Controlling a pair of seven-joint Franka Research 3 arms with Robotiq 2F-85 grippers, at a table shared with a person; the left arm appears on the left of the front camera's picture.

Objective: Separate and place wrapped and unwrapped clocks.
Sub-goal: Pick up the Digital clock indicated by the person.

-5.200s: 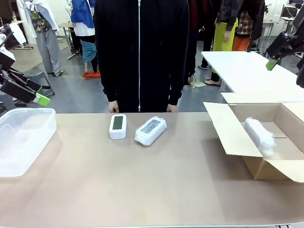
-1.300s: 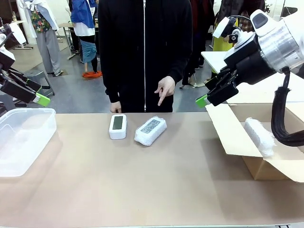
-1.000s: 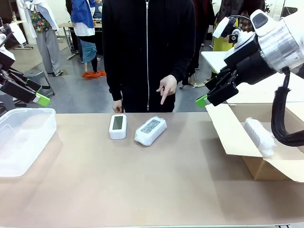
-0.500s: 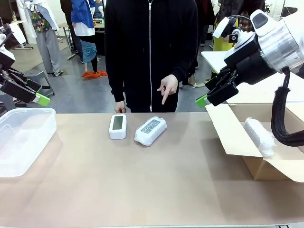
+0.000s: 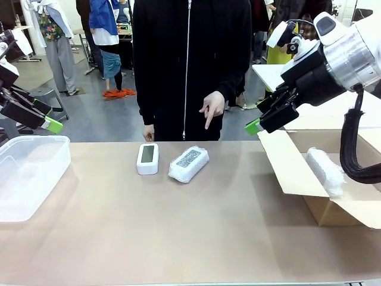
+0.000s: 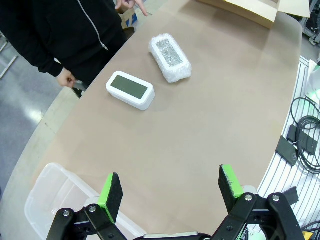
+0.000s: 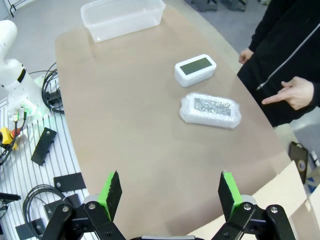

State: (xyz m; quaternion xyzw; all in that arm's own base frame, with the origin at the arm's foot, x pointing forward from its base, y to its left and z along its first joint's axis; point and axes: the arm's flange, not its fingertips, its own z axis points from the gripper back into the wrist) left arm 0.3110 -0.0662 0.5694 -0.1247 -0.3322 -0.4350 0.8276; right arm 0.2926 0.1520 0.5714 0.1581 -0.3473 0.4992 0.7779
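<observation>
- Left wrist view: my left gripper [image 6: 165, 192], fingers wide, empty, near clear bin [image 6: 47, 200].
- R. wrist: my right gripper [image 7: 167, 192] wide, empty.
- Bare clock [image 5: 147, 158] just beside wrapped clock [image 5: 189, 164], far side of table [image 5: 178, 238]; 2nd wrapped clock [image 5: 324, 170] in cardboard box [image 5: 286, 170].
- Person's hand [image 5: 211, 109] points down.

bare clock [image 5: 147, 158]: white, dark screen
wrapped clock [image 5: 189, 164]: white bubble wrap, dark speckled face
boxed bundle [image 5: 325, 171]: white
cardboard box [image 5: 284, 159]: brown
tub [image 5: 53, 158]: clear
</observation>
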